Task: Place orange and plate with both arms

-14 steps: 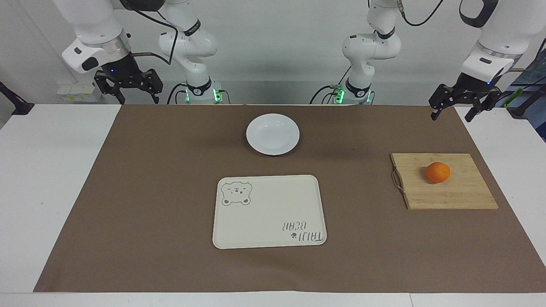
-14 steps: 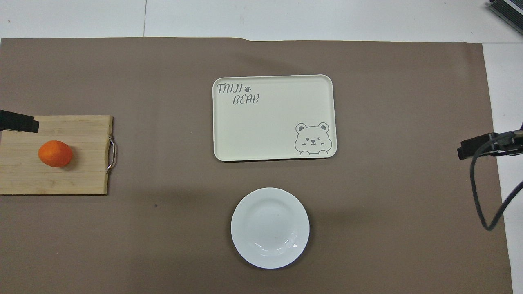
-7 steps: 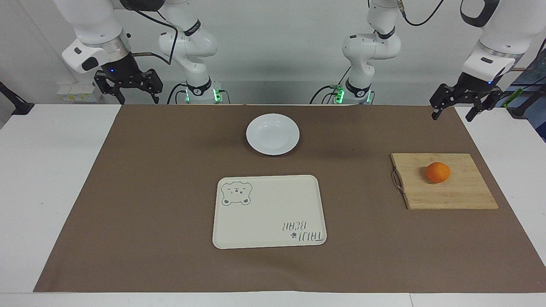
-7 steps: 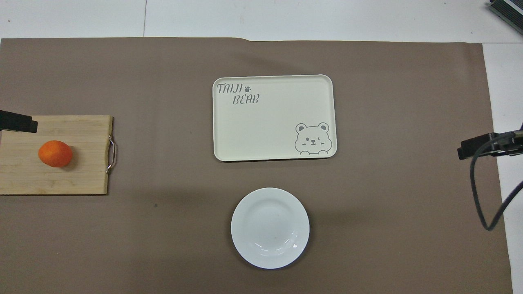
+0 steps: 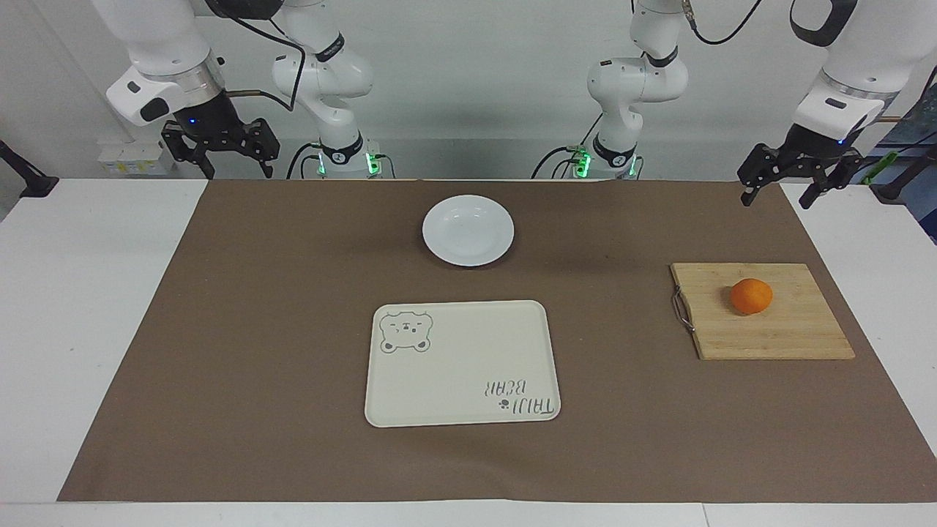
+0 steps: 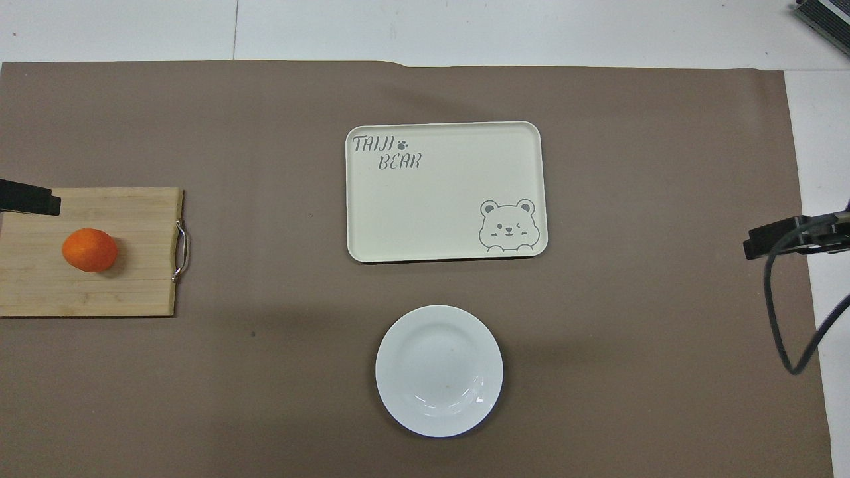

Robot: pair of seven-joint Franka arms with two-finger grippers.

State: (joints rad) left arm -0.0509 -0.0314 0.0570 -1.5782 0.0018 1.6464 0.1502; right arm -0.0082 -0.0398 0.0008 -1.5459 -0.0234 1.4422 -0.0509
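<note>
Both arms waited with jaws spread and empty, the left gripper (image 5: 780, 192) raised over its end of the table, the right gripper (image 5: 236, 165) likewise at its own end. The orange (image 5: 751, 296) sat on a cutting board (image 5: 790, 337), the plate (image 5: 468, 230) nearer the robots than the tray (image 5: 461, 380). Nothing appeared started; each first needed a reach down.

Left tool (image 5: 777, 193) – unmoved since a second ago – right tool (image 5: 219, 162) likewise.
</note>
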